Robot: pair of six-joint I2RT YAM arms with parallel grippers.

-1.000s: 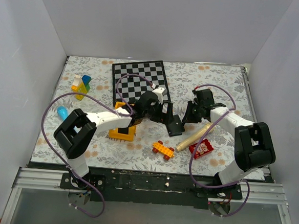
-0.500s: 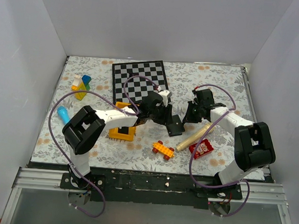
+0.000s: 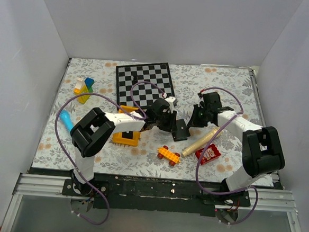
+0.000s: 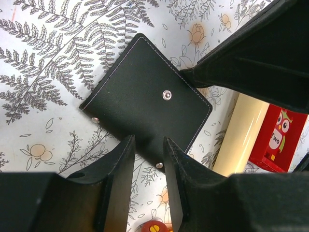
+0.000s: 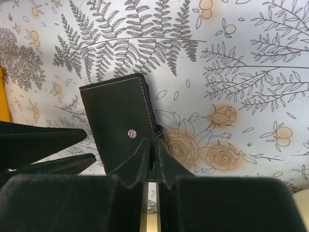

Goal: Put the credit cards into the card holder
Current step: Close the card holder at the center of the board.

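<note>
White walls box in the bench [image 3: 230, 89], which is covered with a leafy flowered cloth. The card holder [image 3: 181, 129] lies near the middle of it, between the two arms and just beside a pale wooden rod [image 3: 200, 142].

It is a small black square, closed, with pale stitching round a rounded edge and a silver snap stud on its upper face. It looks like soft leather or imitation leather: light, a little floppy at the flap, with a grain that should not slip much. I'd judge the free edge or the snap tab the best place to take hold, with the body held down so the flap can be peeled open.

The right gripper [image 5: 151, 141] has its fingers pressed nearly together on the card holder's edge next to the stud, and seems to be pinching it. The left gripper [image 4: 147, 141] straddles the opposite edge with a slim gap between its fingers; I cannot tell whether it grips.

I cannot pick out any credit cards from where I stand.
</note>
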